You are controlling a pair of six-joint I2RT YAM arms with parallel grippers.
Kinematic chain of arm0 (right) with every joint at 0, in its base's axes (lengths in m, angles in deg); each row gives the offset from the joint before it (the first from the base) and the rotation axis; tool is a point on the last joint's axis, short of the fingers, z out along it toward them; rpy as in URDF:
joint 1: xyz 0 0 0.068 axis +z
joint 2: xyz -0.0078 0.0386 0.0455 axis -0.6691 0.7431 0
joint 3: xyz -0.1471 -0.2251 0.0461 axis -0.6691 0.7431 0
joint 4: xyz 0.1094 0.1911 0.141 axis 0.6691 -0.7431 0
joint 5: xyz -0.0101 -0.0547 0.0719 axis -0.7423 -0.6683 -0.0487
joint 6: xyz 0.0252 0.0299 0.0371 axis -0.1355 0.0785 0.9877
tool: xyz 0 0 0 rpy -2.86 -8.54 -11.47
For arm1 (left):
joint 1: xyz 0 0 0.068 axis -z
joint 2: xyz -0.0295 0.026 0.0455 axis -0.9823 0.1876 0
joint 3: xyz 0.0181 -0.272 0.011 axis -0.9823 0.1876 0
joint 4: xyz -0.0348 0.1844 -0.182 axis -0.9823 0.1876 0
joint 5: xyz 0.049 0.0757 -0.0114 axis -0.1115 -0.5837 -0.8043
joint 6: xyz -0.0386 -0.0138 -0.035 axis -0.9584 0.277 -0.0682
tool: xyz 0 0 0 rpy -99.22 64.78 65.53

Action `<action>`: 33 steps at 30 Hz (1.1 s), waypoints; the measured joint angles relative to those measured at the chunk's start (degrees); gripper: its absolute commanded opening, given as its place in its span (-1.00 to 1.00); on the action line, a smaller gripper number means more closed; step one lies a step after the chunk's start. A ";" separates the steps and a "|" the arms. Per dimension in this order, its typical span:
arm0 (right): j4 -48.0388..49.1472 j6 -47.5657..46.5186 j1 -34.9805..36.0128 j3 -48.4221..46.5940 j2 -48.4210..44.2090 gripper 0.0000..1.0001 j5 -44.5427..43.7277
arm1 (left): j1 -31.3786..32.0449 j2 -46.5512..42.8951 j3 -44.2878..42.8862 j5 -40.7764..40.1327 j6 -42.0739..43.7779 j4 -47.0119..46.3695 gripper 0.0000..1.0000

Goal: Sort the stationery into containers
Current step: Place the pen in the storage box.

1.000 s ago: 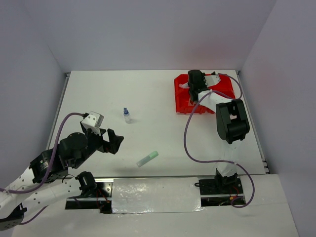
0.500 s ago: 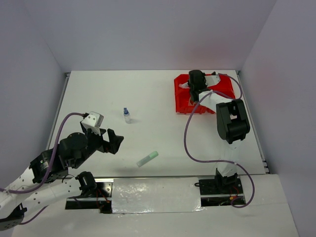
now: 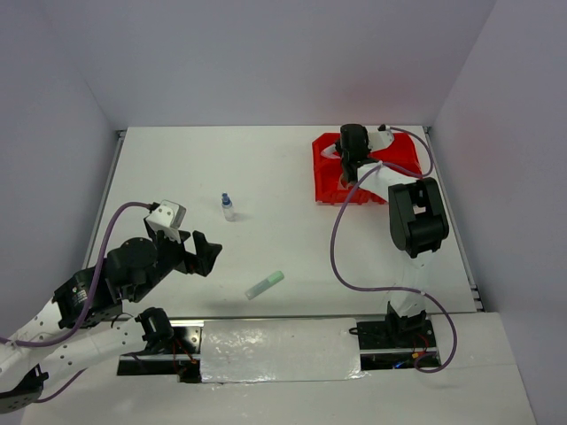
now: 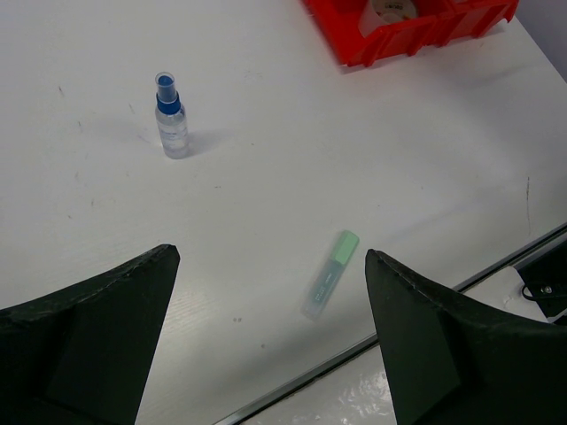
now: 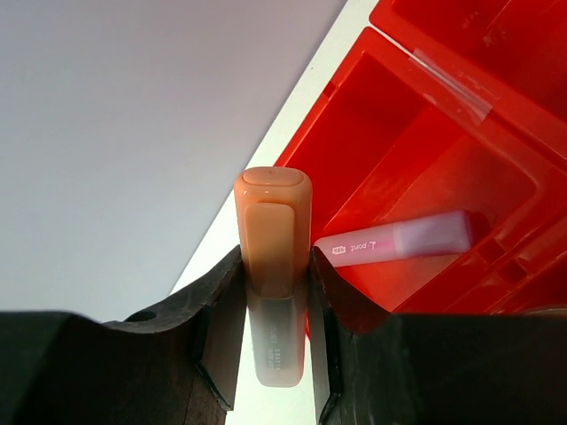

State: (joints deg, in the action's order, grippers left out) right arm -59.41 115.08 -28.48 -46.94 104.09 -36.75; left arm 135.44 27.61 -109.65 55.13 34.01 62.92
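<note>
My right gripper [image 5: 275,301] is shut on an orange highlighter [image 5: 273,239], held over the far left edge of the red bins [image 5: 416,177]; in the top view this gripper [image 3: 353,152] hangs over the bins [image 3: 330,181]. A pink highlighter [image 5: 399,241] lies in the bin below it. A green highlighter [image 3: 265,284] lies on the table near the front edge and also shows in the left wrist view [image 4: 330,274]. A blue-capped clear bottle [image 3: 228,207] stands mid-table, seen too in the left wrist view [image 4: 170,118]. My left gripper [image 3: 205,255] is open and empty, its fingertips [image 4: 142,292] wide apart.
A tape roll [image 4: 394,9] lies in a near bin compartment. The table's metal front edge [image 4: 354,350] runs just beyond the green highlighter. Grey walls close in the table at left, back and right.
My right gripper has shifted slightly toward the back over the bins with the orange highlighter. The left arm has not moved.
</note>
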 measured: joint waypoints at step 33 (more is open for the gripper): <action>-23.56 -13.44 5.68 -12.15 -10.08 1.00 -3.80 | -0.63 0.33 -0.07 -5.01 -2.38 2.16 0.99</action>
State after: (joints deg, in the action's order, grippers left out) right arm -82.97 101.63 -22.80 -59.09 94.01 -40.55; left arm 134.80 27.93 -109.71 50.13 31.63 65.09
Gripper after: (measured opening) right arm 0.996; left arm 0.993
